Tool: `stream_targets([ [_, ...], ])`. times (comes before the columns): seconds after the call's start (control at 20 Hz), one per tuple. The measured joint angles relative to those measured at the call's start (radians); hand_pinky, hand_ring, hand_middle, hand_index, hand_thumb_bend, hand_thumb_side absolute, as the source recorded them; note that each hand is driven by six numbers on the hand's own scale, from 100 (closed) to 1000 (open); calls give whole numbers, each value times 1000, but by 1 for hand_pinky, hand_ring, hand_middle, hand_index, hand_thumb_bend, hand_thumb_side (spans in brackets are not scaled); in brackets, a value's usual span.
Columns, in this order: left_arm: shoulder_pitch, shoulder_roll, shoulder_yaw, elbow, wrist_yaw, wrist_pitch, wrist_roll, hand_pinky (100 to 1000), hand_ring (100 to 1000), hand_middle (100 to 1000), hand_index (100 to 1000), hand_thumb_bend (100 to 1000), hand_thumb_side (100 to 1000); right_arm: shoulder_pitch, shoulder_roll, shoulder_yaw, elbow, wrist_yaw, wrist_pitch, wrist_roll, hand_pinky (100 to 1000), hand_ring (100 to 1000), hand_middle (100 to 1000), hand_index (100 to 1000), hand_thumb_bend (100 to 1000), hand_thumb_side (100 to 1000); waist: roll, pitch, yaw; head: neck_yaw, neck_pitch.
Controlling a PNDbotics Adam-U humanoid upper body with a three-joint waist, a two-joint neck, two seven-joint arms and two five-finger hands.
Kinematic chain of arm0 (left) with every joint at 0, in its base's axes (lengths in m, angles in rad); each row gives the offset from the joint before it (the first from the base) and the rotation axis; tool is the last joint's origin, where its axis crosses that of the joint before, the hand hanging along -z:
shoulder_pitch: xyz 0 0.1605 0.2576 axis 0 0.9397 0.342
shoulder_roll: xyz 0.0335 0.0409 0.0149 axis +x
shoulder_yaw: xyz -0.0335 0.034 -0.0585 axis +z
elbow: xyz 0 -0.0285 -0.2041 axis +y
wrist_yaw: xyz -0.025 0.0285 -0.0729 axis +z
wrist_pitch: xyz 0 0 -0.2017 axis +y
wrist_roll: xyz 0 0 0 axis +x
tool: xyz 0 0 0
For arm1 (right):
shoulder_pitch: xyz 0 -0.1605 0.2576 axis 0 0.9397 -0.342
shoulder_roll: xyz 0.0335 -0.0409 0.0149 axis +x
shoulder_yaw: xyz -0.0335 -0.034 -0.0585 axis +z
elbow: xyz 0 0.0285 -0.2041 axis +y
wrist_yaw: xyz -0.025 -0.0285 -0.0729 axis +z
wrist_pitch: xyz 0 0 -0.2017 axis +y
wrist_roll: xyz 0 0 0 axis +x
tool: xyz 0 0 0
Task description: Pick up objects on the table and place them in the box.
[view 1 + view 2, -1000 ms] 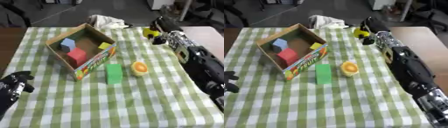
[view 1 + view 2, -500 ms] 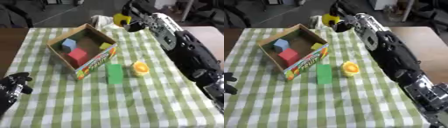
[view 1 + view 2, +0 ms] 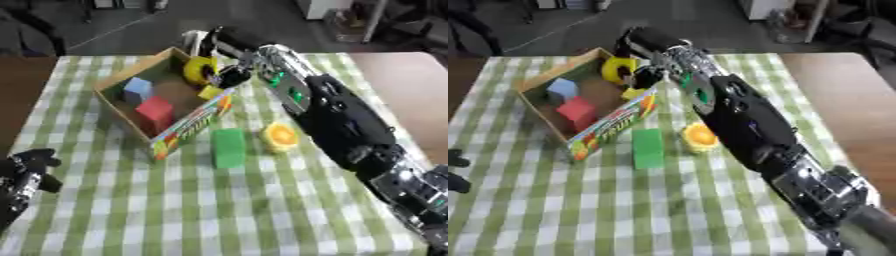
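Right robot hand (image 3: pixel 229 75), in the upper middle of the frame, has its fingers curled around a yellow rounded object (image 3: pixel 199 70) and holds it over the far right corner of the box (image 3: pixel 188 125). Left robot hand (image 3: pixel 26 172) sits idle at the lower left edge, fingers open and holding nothing.

Judgement: the step in hand is the release. It is best done once the yellow object is fully inside the walls, lowered toward the bare floor beside the blue block (image 3: pixel 137 89) and red block (image 3: pixel 156 109), away from the yellow block (image 3: pixel 210 92).

The yellow object is solid, partly covered by a dark finger; no long axis is discernible. Green block (image 3: pixel 228 147) and orange object (image 3: pixel 280 136) remain on the table (image 3: pixel 262 210).
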Motion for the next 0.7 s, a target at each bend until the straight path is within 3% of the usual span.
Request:
stream_targets([
  [0.15, -1, 0, 0, 0, 2, 0, 0, 586, 532, 649, 789, 100, 604, 0, 14, 2, 19, 49, -7, -43, 705, 807, 715, 800, 301, 454, 0, 2, 4, -2, 0],
  [0.25, -1, 0, 0, 0, 2, 1, -1, 586, 532, 649, 789, 100, 605, 2, 21, 2, 29, 67, -11, -68, 710, 821, 757, 835, 301, 504, -2, 2, 4, -3, 0],
  [0.5, -1, -3, 0, 0, 2, 2, -1, 586, 531, 649, 788, 100, 605, 19, 18, -1, 10, 24, -10, -103, 713, 843, 761, 821, 210, 415, -8, 5, -8, 1, 0],
  [0.7, -3, -3, 3, 0, -1, 3, 3, 586, 531, 649, 788, 100, 604, 53, -47, 4, -132, -113, 0, -54, 749, 880, 821, 879, 141, 365, -19, 5, -29, 18, 0],
])
